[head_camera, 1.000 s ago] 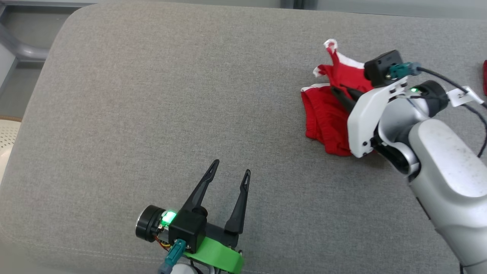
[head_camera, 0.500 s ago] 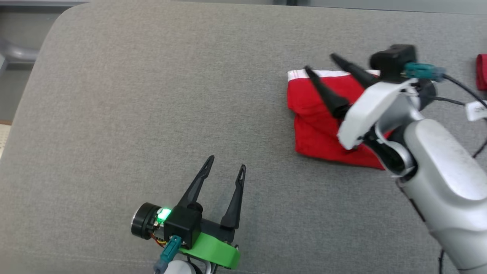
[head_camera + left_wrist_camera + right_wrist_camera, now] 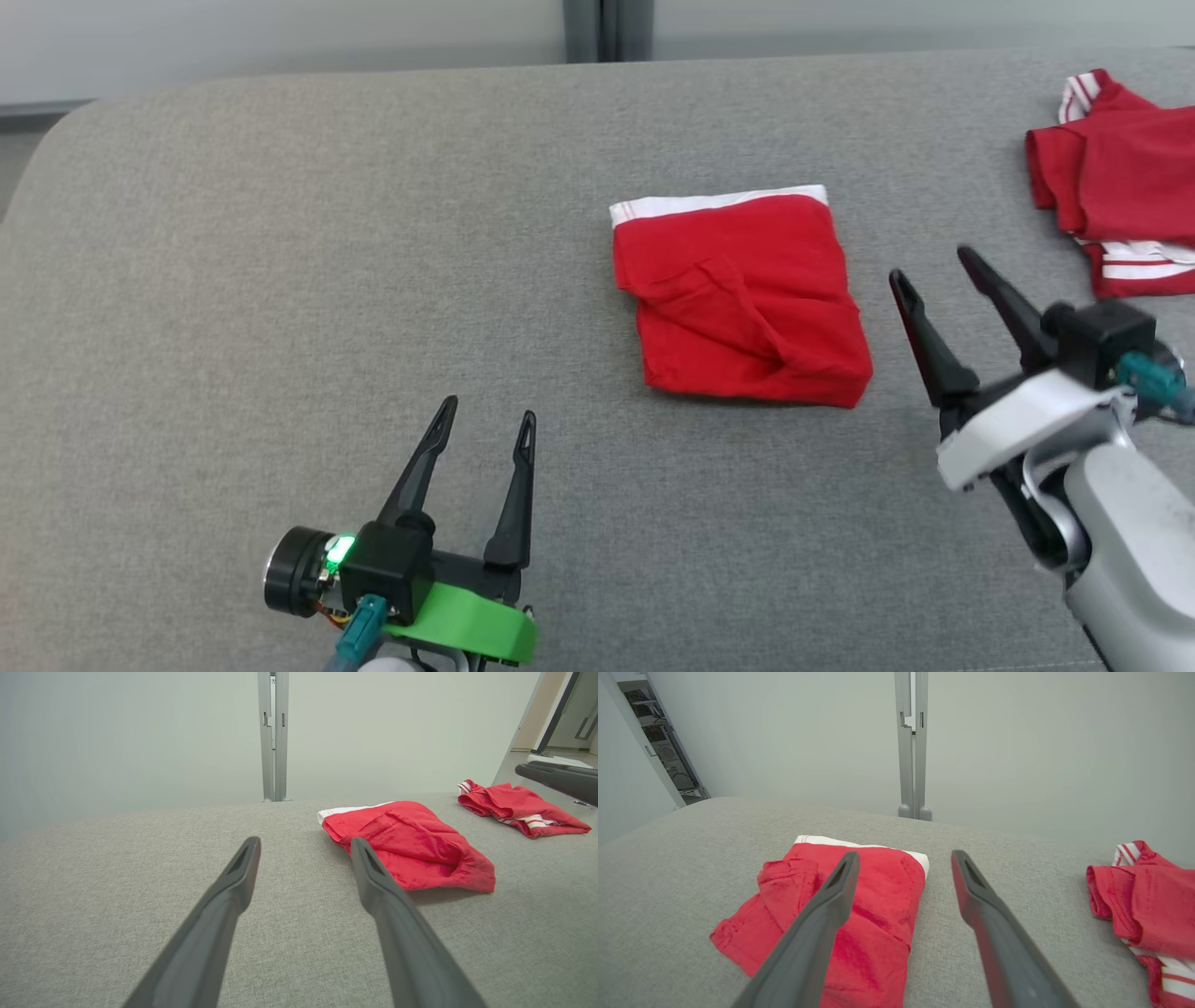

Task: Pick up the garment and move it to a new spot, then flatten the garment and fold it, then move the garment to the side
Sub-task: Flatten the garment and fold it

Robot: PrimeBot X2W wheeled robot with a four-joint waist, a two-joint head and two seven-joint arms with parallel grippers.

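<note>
Desk (image 3: 280,280): grey fabric top, rounded corners, and it carries everything here.

Garment (image 3: 742,299): red shorts lying a little right of the desk's middle. They are folded into a compact rectangle, with the white waistband along the far edge. The top layer is rumpled, with a diagonal crease, and the near right corner sits slightly puffed. Nothing touches them.

Second red garment (image 3: 1116,187): bunched at the far right of the desk, well apart from the folded one.

My right hand (image 3: 932,264): fingers spread wide and empty. It hangs just off the folded garment's right edge, clear of the cloth.

My left hand (image 3: 490,409): fingers apart and empty, low near the front of the desk, well to the left of the garment.

Step in hand, as I judge it: the fold looks done and the garment is let go, so what is left is moving it aside.

Next move calls for my right hand to come down at the right or near edge and pinch through every layer at once. A grip on the top layer alone would likely pull the fold open. After that comes a low, level carry to the side, clear of the bunched garment.
</note>
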